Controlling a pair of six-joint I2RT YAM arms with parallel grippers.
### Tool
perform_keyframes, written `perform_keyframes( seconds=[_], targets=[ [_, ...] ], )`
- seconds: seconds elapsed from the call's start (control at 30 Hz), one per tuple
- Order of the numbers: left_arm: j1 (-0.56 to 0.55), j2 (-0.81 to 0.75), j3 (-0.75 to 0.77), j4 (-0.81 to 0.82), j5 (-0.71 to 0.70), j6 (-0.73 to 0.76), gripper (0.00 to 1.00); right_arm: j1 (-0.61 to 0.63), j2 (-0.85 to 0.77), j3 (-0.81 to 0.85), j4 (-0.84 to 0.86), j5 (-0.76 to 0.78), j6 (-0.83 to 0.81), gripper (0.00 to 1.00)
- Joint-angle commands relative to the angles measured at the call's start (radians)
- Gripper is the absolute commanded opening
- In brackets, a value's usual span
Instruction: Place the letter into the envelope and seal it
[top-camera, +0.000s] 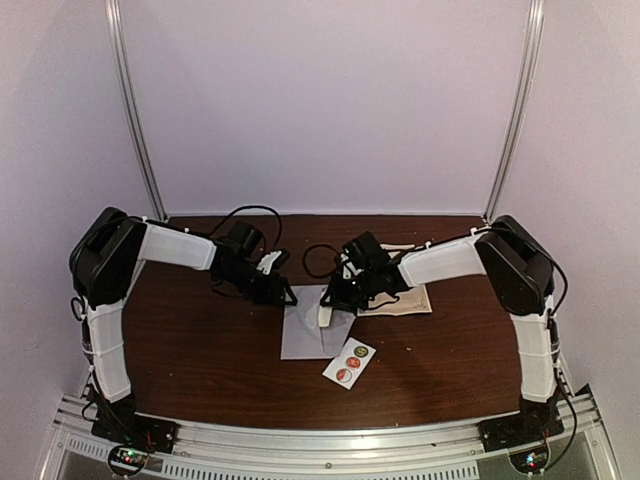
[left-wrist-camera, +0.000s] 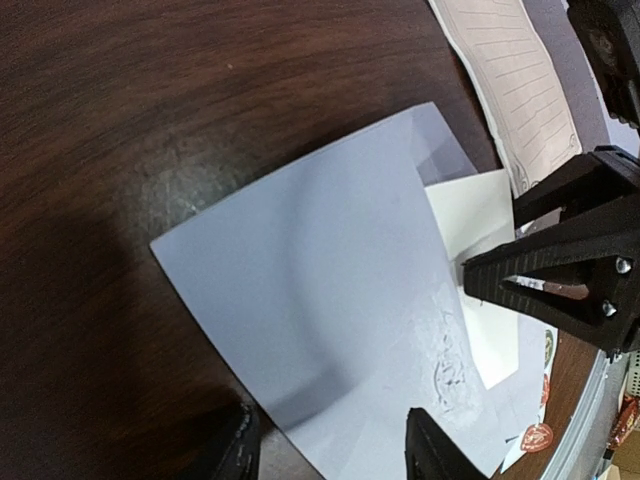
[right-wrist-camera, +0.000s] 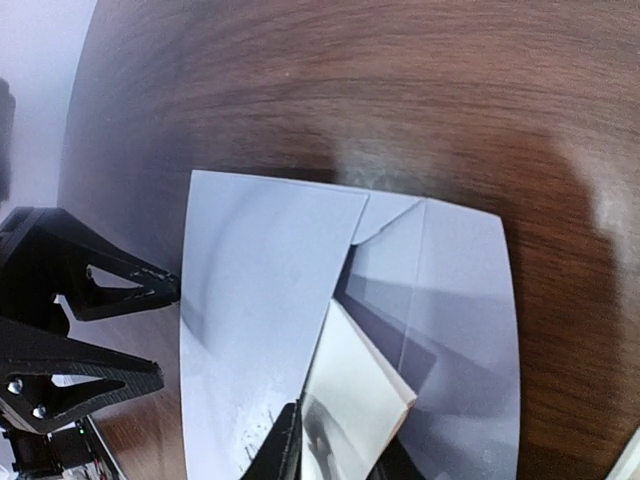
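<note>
The envelope (left-wrist-camera: 310, 320) lay flat near the middle of the brown table (top-camera: 200, 350), between the two arms, with its flap (right-wrist-camera: 450, 300) folded open on the side toward the right arm. A folded cream letter (right-wrist-camera: 355, 390) stuck out of the envelope's mouth, part of it already under the grey front panel. The right gripper (right-wrist-camera: 340, 455) sat low over that mouth with its jaws narrow and the letter between its fingertips; whether they were actually pressing the paper could not be told. The left gripper (right-wrist-camera: 170, 332) was at the opposite edge of the envelope, its jaws about half spread and holding nothing, its tips just above the paper's border. A lined sheet (left-wrist-camera: 520, 80) lay on the table beyond the envelope, under the right arm. A small white strip of round stickers (top-camera: 349, 363) lay just beside the envelope's near corner, closer to the arm bases.
</note>
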Motion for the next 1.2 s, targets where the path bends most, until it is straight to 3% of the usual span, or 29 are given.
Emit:
perform_keyframes(
  seconds=[0.0, 0.23, 0.37, 0.63, 0.87, 1.0, 1.17],
  targets=[
    [-0.002, 0.013, 0.02, -0.026, -0.023, 0.02, 0.5, 0.005, -0.053, 0.033, -0.157, 0.137, -0.069, 0.26],
    [-0.002, 0.003, 0.022, -0.028, -0.028, 0.02, 0.49, 0.005, -0.102, 0.046, -0.25, 0.238, -0.119, 0.43],
    [-0.001, -0.011, 0.027, -0.027, -0.034, 0.017, 0.49, 0.006, -0.131, 0.038, -0.256, 0.256, -0.124, 0.46],
    [-0.001, 0.002, 0.086, -0.027, -0.037, 0.001, 0.5, 0.008, -0.119, 0.022, -0.218, 0.21, -0.106, 0.36],
    [-0.002, 0.04, 0.088, -0.028, -0.043, 0.003, 0.5, 0.009, -0.091, 0.003, -0.195, 0.191, -0.096, 0.33],
    [-0.002, 0.055, 0.092, -0.029, -0.028, 0.012, 0.49, 0.01, -0.067, 0.006, -0.19, 0.18, -0.096, 0.24],
    [-0.002, 0.065, 0.095, -0.028, -0.028, 0.017, 0.46, 0.012, -0.049, 0.006, -0.189, 0.18, -0.092, 0.23]
  ],
)
